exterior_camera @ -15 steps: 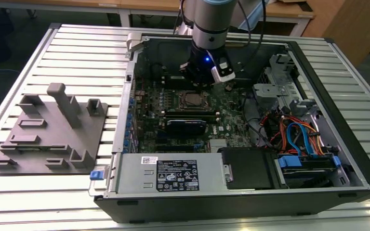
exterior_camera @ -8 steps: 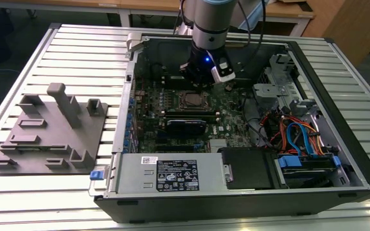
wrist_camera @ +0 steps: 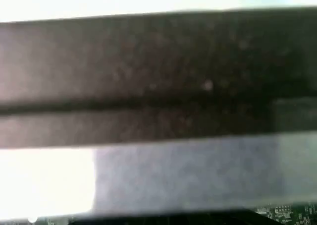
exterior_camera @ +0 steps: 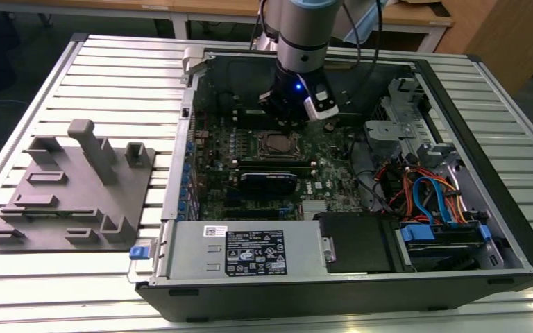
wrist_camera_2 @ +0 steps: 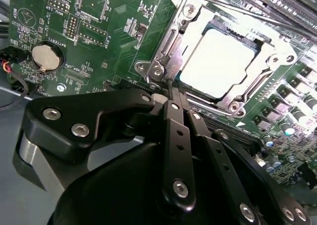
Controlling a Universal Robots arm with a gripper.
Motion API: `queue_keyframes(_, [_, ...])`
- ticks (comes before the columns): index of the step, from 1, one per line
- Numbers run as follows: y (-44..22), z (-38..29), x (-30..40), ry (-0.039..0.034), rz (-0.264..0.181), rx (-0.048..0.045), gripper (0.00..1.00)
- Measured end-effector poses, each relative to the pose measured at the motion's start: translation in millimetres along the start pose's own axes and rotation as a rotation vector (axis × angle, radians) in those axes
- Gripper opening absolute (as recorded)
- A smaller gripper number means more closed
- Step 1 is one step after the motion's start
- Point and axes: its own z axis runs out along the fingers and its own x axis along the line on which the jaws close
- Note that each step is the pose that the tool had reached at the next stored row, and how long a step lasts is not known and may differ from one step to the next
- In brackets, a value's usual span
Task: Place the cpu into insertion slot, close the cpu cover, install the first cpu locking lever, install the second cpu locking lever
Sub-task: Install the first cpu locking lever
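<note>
CPU work stands well along, judging by the exterior view: the cpu (exterior_camera: 273,144) sits in its socket near the middle of the motherboard (exterior_camera: 248,180), inside the open computer case (exterior_camera: 488,180) that lies on the slatted worktop (exterior_camera: 109,62), and the gripper (exterior_camera: 290,111) hangs just above the socket's far edge. One grey fixture block (exterior_camera: 72,187) lies on the worktop toward the exterior view's left, beside the case. In the second wrist view one cpu (wrist_camera_2: 218,61) shows its pale top through the window of one cpu cover (wrist_camera_2: 277,51), which lies flat over it, so insertion and cover closing look done. The black fingers (wrist_camera_2: 173,131) are drawn close together, their tips touching a thin metal locking lever (wrist_camera_2: 173,69) at the socket's near corner; whether they pinch it cannot be told. A second lever (wrist_camera_2: 237,9) runs along the far side of the socket; whether either is latched is unclear. One round coin battery (wrist_camera_2: 45,57) sits apart on the board. In the first wrist view, dark blurred bands cover most of the picture.
</note>
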Motion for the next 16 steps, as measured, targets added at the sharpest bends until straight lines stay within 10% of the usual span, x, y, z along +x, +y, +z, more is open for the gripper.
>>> queue_keyframes(4, [0.7,1.2,-0.4,0.0014,0.0,-0.0373,0.1])
queue_keyframes(16, [2.2,-11.8,-0.7,0.0012,0.0,-0.0405,0.1])
